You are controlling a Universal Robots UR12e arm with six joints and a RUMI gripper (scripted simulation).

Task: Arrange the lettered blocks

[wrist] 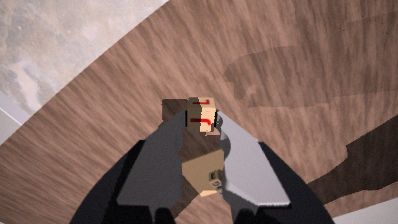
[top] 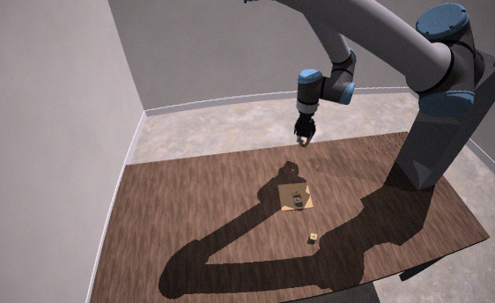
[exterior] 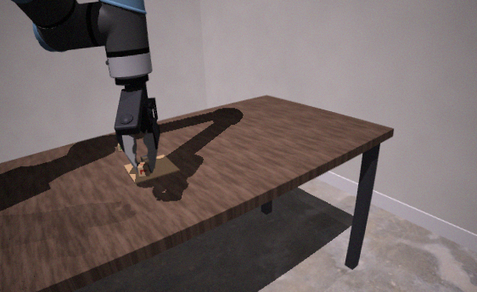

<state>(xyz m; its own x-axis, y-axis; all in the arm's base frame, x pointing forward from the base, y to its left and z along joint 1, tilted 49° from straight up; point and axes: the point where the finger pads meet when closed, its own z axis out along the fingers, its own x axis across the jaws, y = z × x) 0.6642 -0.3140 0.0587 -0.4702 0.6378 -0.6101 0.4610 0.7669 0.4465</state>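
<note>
The gripper [top: 304,143] [exterior: 144,169] [wrist: 202,119] is shut on a pale block with red marks [exterior: 142,171] [wrist: 200,116], held above the table. The marks show on two of its faces in the wrist view; I cannot read them surely. The tan mat [top: 285,203] [exterior: 166,171] [wrist: 196,169] lies mostly in shadow. On it stand a block with a dark mark [top: 295,193] [wrist: 214,176] and, close by, a block with a blue mark [top: 297,200], partly hidden by a finger in the wrist view. A block with a green mark [top: 313,237] [exterior: 120,148] stands off the mat.
The wooden table [top: 225,194] [exterior: 277,144] [wrist: 115,75] carries the arm's broad shadows. Its long edge runs behind the gripper in the top view. The robot's pedestal [top: 434,145] stands at the table's right end there.
</note>
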